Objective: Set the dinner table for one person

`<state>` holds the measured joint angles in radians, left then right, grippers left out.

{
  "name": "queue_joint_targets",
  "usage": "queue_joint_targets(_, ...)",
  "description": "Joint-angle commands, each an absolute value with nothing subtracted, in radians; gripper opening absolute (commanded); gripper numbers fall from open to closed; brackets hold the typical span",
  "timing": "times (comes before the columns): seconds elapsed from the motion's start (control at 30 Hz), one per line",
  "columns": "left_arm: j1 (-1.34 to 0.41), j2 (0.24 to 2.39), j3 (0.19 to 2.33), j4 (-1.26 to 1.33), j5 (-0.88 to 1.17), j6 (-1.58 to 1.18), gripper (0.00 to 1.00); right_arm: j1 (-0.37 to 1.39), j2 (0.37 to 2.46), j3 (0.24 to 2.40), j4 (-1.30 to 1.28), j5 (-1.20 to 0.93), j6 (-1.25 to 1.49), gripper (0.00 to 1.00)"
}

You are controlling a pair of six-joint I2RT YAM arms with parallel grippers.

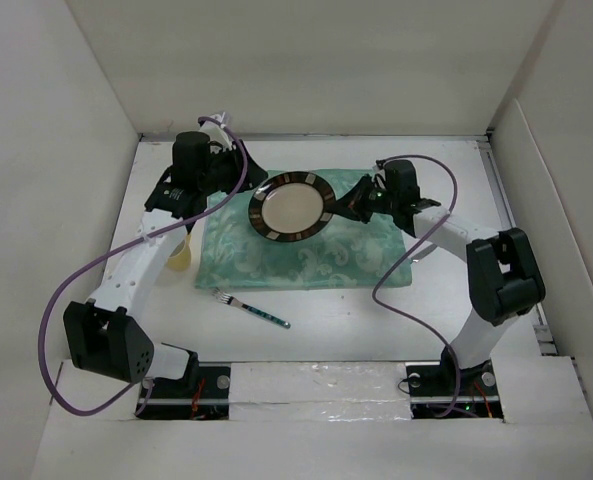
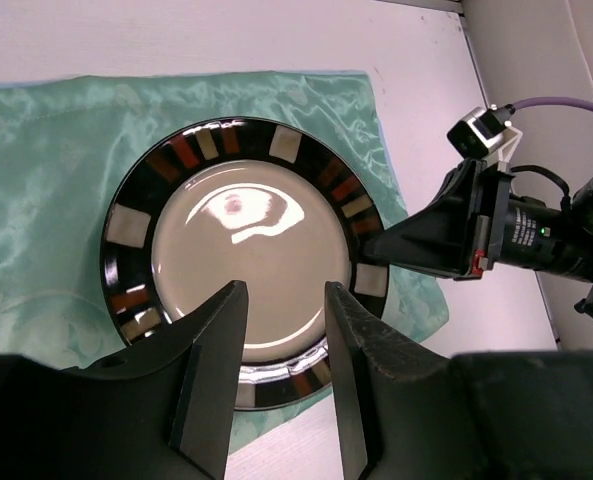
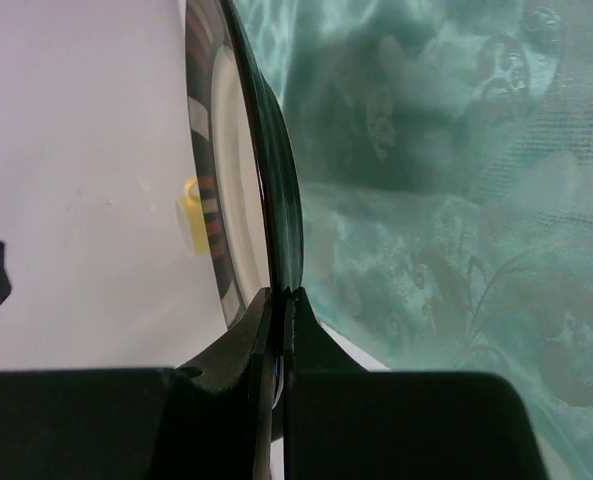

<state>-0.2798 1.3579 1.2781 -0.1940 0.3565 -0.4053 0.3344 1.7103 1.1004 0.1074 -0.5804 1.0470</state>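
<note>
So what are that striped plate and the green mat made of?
The plate looks like glazed ceramic: it is glossy, with bright glare on its beige centre, though hard plastic is possible. The placemat looks like satiny woven cloth: soft sheen, wrinkles, scroll pattern.

Lighting is bright, even and diffuse, apparently from overhead. The white surface [image 1: 376,320] and walls [image 1: 306,60] read near washed out. Shadows are soft and faint. Left wrist view is sharp, with white glare on the plate [image 2: 241,260]. In the right wrist view, the right hand [image 3: 279,330] and plate rim are close and blurred, and the placemat [image 3: 456,200] pattern is soft.
</note>
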Motion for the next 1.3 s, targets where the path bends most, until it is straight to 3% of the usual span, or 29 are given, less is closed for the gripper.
queue_joint_targets(0.0, -0.281, 1.304, 1.282, -0.196, 0.345, -0.379, 0.34, 0.336, 1.687, 1.115, 0.344, -0.592, 1.091, 0.00)
queue_joint_targets(0.57, -0.281, 1.316, 1.250, -0.190, 0.347, -0.373, 0.34, 0.365, 1.789, 1.012, 0.293, -0.515, 1.051, 0.00)
queue_joint_targets(0.67, -0.281, 1.319, 1.244, -0.184, 0.348, -0.373, 0.34, 0.374, 1.809, 1.026, 0.204, -0.503, 1.019, 0.25)
queue_joint_targets(0.7, -0.281, 1.322, 1.244, -0.183, 0.350, -0.374, 0.34, 0.374, 1.812, 1.031, 0.180, -0.499, 1.006, 0.43)
queue_joint_targets(0.8, -0.281, 1.325, 1.244, -0.181, 0.351, -0.376, 0.34, 0.374, 1.784, 1.063, 0.055, -0.457, 0.930, 0.62)
queue_joint_targets(0.87, -0.281, 1.331, 1.250, -0.187, 0.357, -0.376, 0.34, 0.374, 1.732, 1.087, -0.073, -0.395, 0.890, 0.68)
queue_joint_targets(0.97, -0.281, 1.331, 1.256, -0.202, 0.360, -0.373, 0.34, 0.341, 1.652, 1.097, -0.156, -0.341, 0.854, 0.70)
queue_joint_targets(1.03, -0.281, 1.328, 1.259, -0.216, 0.362, -0.364, 0.34, 0.301, 1.547, 1.080, -0.245, -0.254, 0.835, 0.65)
queue_joint_targets(1.07, -0.281, 1.325, 1.259, -0.227, 0.361, -0.359, 0.34, 0.285, 1.507, 1.065, -0.273, -0.209, 0.833, 0.56)
queue_joint_targets(1.1, -0.281, 1.318, 1.258, -0.232, 0.360, -0.354, 0.34, 0.249, 1.464, 1.027, -0.297, -0.171, 0.842, 0.27)
queue_joint_targets(1.13, -0.281, 1.313, 1.249, -0.235, 0.359, -0.353, 0.34, 0.226, 1.428, 1.008, -0.366, -0.088, 0.851, 0.09)
queue_joint_targets(1.17, -0.281, 1.307, 1.243, -0.239, 0.357, -0.351, 0.33, 0.203, 1.361, 0.985, -0.399, -0.054, 0.857, 0.00)
queue_joint_targets(1.27, -0.281, 1.289, 1.221, -0.244, 0.371, -0.354, 0.31, 0.118, 1.264, 0.899, -0.481, 0.050, 0.842, 0.00)
